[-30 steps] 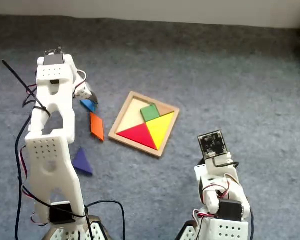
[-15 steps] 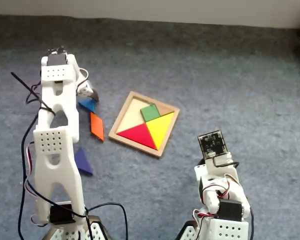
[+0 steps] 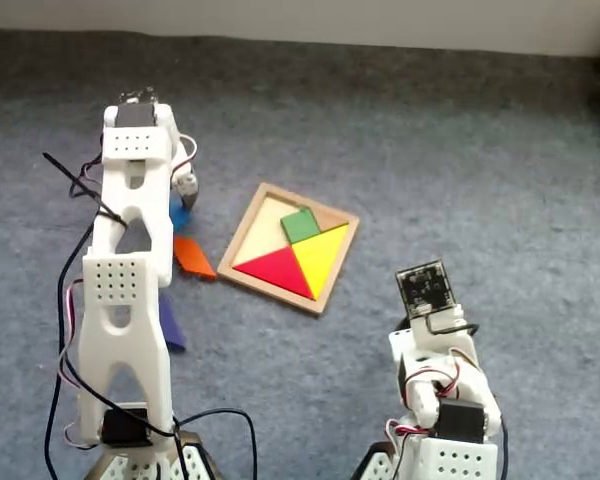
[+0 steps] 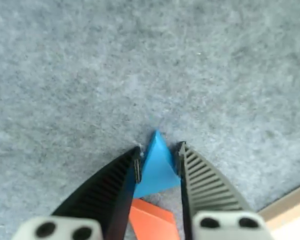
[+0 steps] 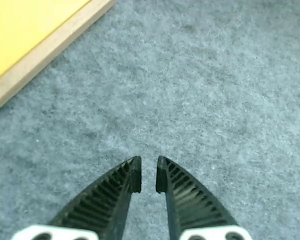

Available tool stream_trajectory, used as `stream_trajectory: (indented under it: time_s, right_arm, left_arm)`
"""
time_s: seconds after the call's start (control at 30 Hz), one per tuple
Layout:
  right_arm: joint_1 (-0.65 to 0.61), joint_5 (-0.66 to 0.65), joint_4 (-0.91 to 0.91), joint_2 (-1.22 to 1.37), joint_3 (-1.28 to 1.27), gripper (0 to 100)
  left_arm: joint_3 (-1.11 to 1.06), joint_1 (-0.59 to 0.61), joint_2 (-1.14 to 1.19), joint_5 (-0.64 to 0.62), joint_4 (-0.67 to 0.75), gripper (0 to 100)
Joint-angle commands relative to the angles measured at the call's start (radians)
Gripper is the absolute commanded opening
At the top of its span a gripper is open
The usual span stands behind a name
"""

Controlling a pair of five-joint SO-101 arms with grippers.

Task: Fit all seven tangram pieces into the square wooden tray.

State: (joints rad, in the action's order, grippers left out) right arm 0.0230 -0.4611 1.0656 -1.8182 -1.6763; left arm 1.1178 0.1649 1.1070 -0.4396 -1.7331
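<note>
The square wooden tray lies at mid-table and holds a green square, a yellow triangle and a red triangle. Left of it, on the carpet, are a blue triangle, an orange parallelogram and a purple triangle, all partly under the left arm. My left gripper is shut on the blue triangle, one finger against each side. The orange parallelogram lies just in front of it. My right gripper hovers over bare carpet near the tray's corner, shut and holding nothing.
Grey carpet covers the whole table. The right arm stands folded at the front right, short of the tray. A tray edge shows close to the left gripper. Open carpet stretches behind and to the right of the tray.
The left arm has swung to the right, toward the tray, and now covers more of the orange and purple pieces. The right arm has not moved.
</note>
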Motion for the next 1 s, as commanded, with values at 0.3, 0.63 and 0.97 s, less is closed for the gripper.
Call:
stream_trajectory:
  time_s: [0.3,0.63,0.97]
  right_arm:
    - [0.013,0.003,-0.019,-0.012,-0.127,6.7]
    - [0.013,0.003,-0.019,-0.012,-0.127,6.7]
    - [0.013,0.003,-0.019,-0.012,-0.127,6.7]
  left_arm:
    - [0.016,-0.002,-0.116,0.163,-0.025,17]
    - [-0.104,0.018,-0.117,0.262,-0.028,33]
    - [-0.117,0.036,-0.113,0.261,-0.021,22]
